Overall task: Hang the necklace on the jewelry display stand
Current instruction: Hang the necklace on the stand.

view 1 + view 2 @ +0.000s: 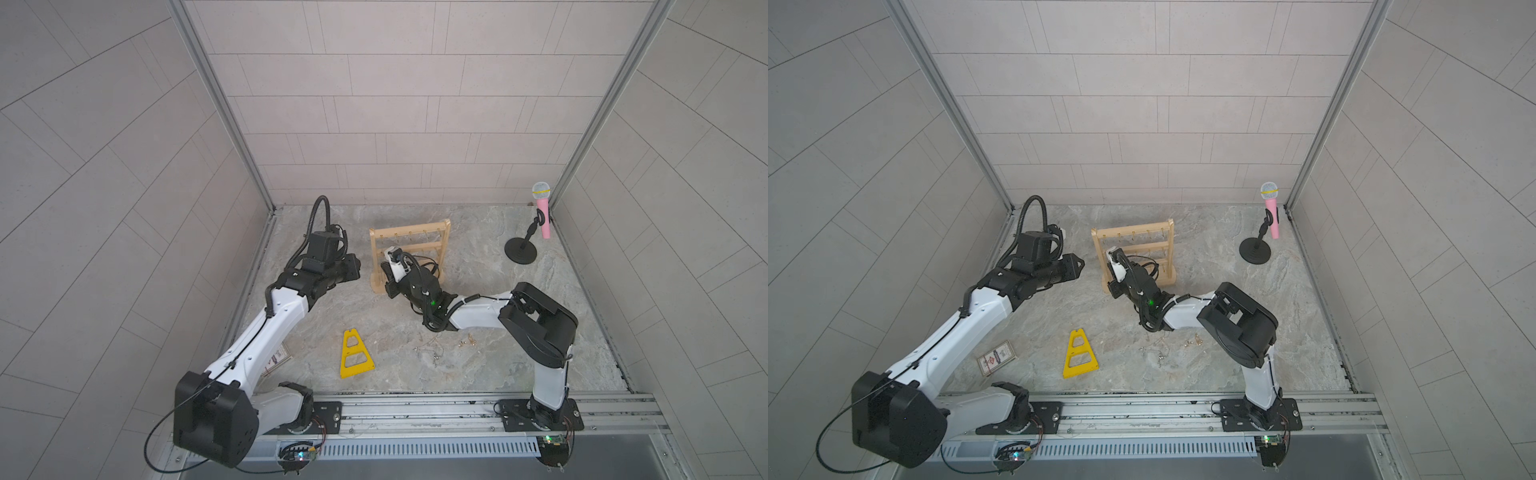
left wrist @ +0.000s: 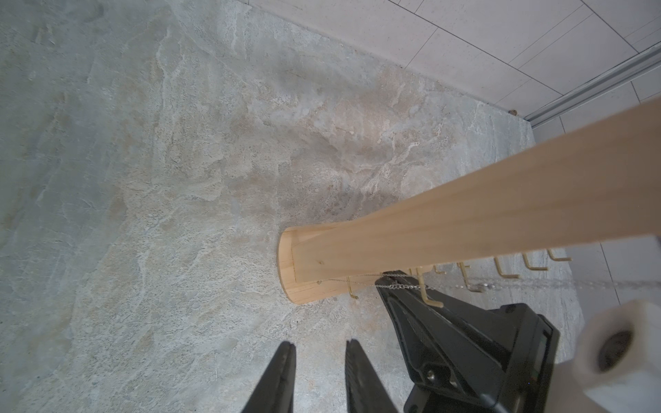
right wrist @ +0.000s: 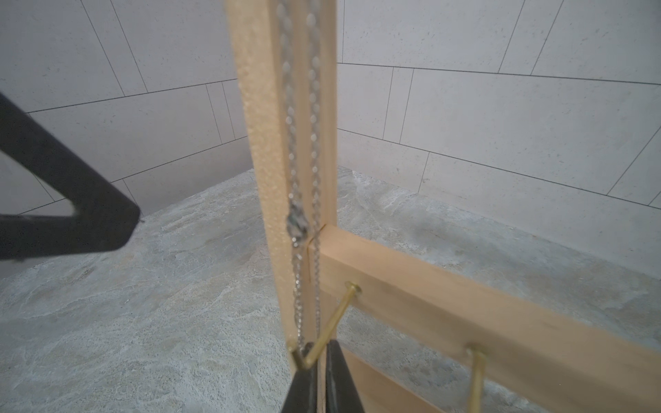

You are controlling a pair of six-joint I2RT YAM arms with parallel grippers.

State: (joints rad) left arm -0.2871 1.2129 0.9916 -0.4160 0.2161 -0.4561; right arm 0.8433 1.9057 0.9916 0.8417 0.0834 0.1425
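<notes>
Clearly, the right gripper (image 3: 319, 361) is pinched shut on the necklace (image 3: 294, 221), a double strand drawn straight beside a brass hook (image 3: 336, 320) of the jewelry display stand (image 3: 465, 307), near the far edge of the worktop (image 1: 498, 374). The left gripper (image 2: 320, 357) hovers just beside the stand, jaws partly apart, empty. The necklace looks light, limp, slippery and snag-prone, so it is best pinched on bare links.

My left arm (image 1: 249, 351) and right arm (image 1: 478, 313) wear white shells between bulky black joint housings. A ribbed black cable (image 1: 311, 222) arches above the left wrist; a green light (image 1: 433, 302) glows on the right. My left gripper (image 2: 319, 342) has black tapered fingers (image 2: 282, 379).
</notes>
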